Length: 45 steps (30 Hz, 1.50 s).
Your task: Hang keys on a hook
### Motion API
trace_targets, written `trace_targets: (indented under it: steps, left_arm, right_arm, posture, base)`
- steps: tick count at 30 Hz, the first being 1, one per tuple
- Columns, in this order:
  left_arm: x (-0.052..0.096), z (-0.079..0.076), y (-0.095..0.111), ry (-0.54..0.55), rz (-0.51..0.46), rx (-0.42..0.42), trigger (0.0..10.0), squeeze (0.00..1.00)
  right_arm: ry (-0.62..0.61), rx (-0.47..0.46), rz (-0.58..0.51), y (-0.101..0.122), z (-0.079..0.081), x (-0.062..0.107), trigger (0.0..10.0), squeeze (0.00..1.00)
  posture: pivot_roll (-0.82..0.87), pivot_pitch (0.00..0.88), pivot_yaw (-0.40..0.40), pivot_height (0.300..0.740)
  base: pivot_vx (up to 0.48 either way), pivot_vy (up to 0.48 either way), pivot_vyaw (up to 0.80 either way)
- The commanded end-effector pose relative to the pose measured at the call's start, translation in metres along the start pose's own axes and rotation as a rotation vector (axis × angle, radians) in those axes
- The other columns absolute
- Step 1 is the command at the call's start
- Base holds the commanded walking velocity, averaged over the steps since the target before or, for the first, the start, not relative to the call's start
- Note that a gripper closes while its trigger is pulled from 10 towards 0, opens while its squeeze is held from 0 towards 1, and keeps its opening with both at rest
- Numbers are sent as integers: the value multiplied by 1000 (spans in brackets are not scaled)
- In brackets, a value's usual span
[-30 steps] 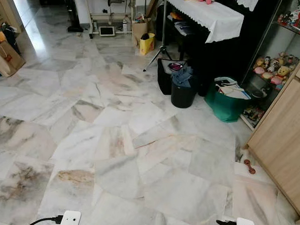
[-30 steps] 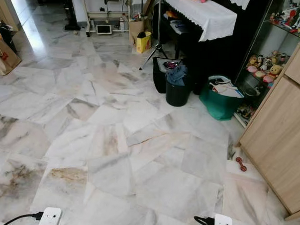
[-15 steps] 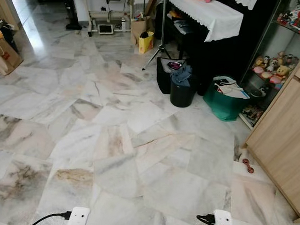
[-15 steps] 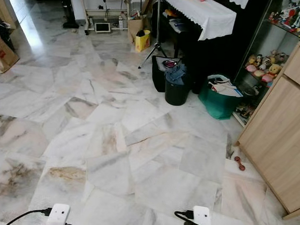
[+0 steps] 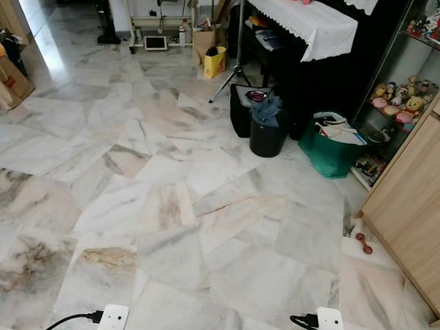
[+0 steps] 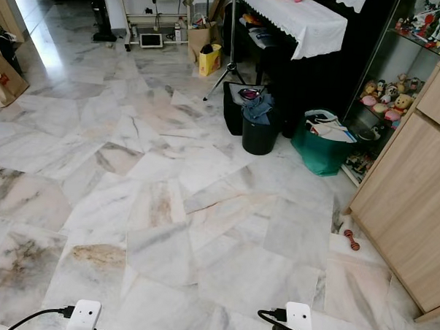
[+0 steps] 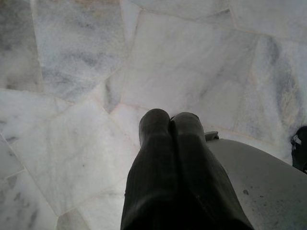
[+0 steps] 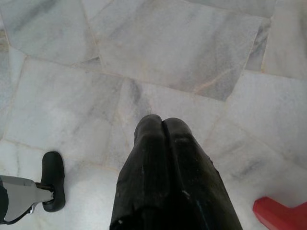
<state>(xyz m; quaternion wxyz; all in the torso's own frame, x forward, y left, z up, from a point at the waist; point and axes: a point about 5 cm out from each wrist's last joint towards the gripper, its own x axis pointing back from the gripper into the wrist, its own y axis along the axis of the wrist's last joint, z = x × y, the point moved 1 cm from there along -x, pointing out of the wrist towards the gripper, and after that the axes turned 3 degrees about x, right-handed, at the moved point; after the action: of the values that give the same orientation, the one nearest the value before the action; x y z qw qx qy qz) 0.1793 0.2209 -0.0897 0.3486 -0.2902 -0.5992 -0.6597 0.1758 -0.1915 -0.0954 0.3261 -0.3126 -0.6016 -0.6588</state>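
Keys and hook: cannot be made out anywhere among the things in sight. Left gripper (image 7: 170, 125) hangs low over the marble floor (image 5: 167, 206), both black fingers pressed together, nothing between them. Right gripper (image 8: 162, 128) likewise pointed down at the floor, fingers closed tip to tip, holding nothing; a red object (image 8: 280, 214) lies on the floor just beside it, kind not clear. White wrist housings with black cables sit at the near edge of the head views, left (image 5: 112, 319) and right (image 5: 329, 325). Floor: irregular pale marble slabs, grey and rust veining, wide open stretch in the middle. Toward the far right of it, a black bin (image 5: 268, 134) with dark cloth heaped on top, touching a black bag (image 5: 241, 107) behind it; a green bag (image 5: 332, 149) stuffed with papers just beside the bin. Behind these a dark piano-like piece under a white lace-edged cloth (image 5: 306, 23), with a tripod stand (image 5: 238, 60) at its left. A yellow bag (image 5: 215, 62) and a brown paper bag (image 5: 204, 40) near the tripod. Right edge: light wooden cabinet (image 5: 419, 196), a glass case of small figurines (image 5: 398, 100) beyond it, a small red dumbbell-shaped item (image 5: 365, 244) on the floor at the cabinet's foot. Far left edge: brown paper bag (image 5: 8, 83).
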Motion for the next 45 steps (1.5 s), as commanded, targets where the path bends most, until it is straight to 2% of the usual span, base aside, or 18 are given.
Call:
trace_targets:
  steps: [1, 23, 24, 25, 26, 39, 41, 45]
  left_arm:
    - [1, 2, -5, 8, 16, -4, 10000, 0]
    - [1, 3, -6, 25, 20, -3, 10000, 0]
    - [1, 4, -5, 30, 14, 7, 10000, 906]
    - [1, 4, -5, 31, 11, 10, 10000, 906]
    - [1, 4, -4, 33, 6, 9, 10000, 1000]
    - [1, 0, -2, -5, -9, 30, 10000, 1000]
    - [1, 0, -2, -5, -10, 0, 10000, 1000]
    - [1, 3, -4, 15, -5, 2, 10000, 1000]
  right_arm:
    - [-6, -12, 4, -2, 0, 0, 10000, 0]
    - [-10, -32, 6, -3, -3, 1, 10000, 0]
    - [-11, -26, 0, -3, -4, 1, 10000, 1000]
    - [-11, -23, -4, -2, -4, 1, 10000, 1000]
    - [-16, -30, -10, -2, -5, 2, 10000, 1000]
    - [-4, -28, -5, -4, -5, 2, 10000, 1000]
    - [-4, -27, -5, -4, -4, 2, 10000, 1000]
    - [-22, -21, -1, -5, -6, 2, 10000, 1000]
  posture:
    - [39, 0, -17, 740]
    - [43, 0, -17, 740]
    - [44, 0, -16, 740]
    - [44, 0, -16, 740]
    - [45, 0, -16, 740]
    - [42, 0, -20, 740]
    - [42, 0, -20, 740]
    - [42, 0, -20, 740]
  base:
    - [0, 0, 0]
    - [0, 0, 0]
    - [0, 0, 0]
    - [0, 0, 0]
    - [0, 0, 0]
    - [0, 0, 0]
    - [0, 0, 0]
    - [0, 0, 0]
